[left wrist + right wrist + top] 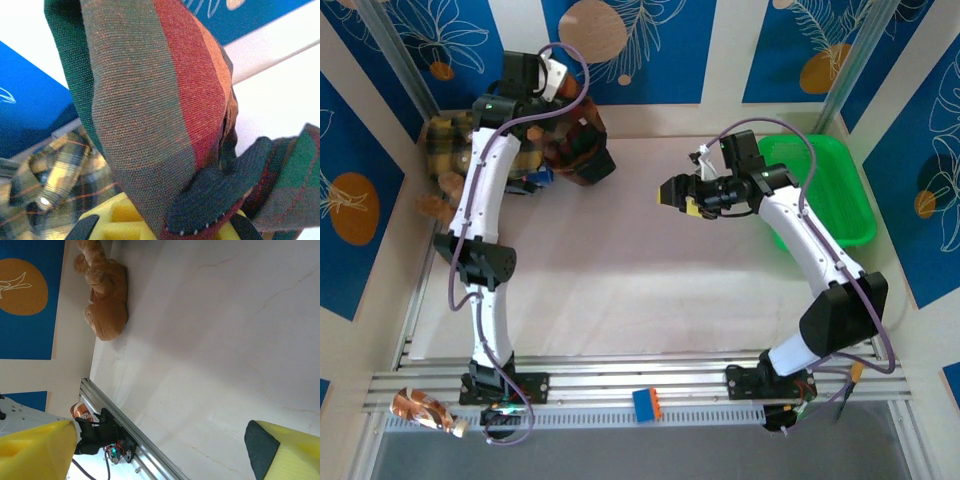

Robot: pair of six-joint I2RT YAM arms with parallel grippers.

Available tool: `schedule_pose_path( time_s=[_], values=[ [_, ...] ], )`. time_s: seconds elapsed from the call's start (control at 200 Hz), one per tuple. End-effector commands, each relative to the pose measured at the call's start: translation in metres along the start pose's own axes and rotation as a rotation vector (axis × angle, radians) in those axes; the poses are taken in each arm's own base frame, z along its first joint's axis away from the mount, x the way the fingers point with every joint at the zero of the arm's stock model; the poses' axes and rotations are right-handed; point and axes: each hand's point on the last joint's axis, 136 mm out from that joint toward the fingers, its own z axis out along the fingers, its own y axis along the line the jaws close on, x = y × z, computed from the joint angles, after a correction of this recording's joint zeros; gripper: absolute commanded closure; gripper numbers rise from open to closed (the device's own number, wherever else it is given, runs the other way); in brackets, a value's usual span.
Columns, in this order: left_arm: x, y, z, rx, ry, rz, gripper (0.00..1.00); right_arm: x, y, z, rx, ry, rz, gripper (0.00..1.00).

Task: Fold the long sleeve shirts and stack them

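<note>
We find the left gripper (pixel 162 227) clamped shut on the dark plaid shirt (pixel 150 100) at the far left corner of the tabletop (pixel 650 280), the yellow plaid shirt (pixel 445 140) heaped just beside it, while the right gripper (pixel 676 196) hovers near the green basket (pixel 840 200), jaws wide apart and holding nothing.
</note>
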Motion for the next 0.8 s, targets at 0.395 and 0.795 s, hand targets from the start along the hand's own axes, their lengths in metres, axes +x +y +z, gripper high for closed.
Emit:
schedule_pose_path(
  time_s=[0.395, 0.795],
  values=[
    [-0.068, 0.082, -0.077, -0.145, -0.327, -0.104, 1.00, -0.011, 0.010, 0.017, -0.036, 0.037, 0.011, 0.05],
    [-0.053, 0.114, -0.078, -0.184, -0.307, -0.152, 1.00, -0.007, 0.011, 0.026, -0.028, 0.054, 0.014, 0.05]
  ],
)
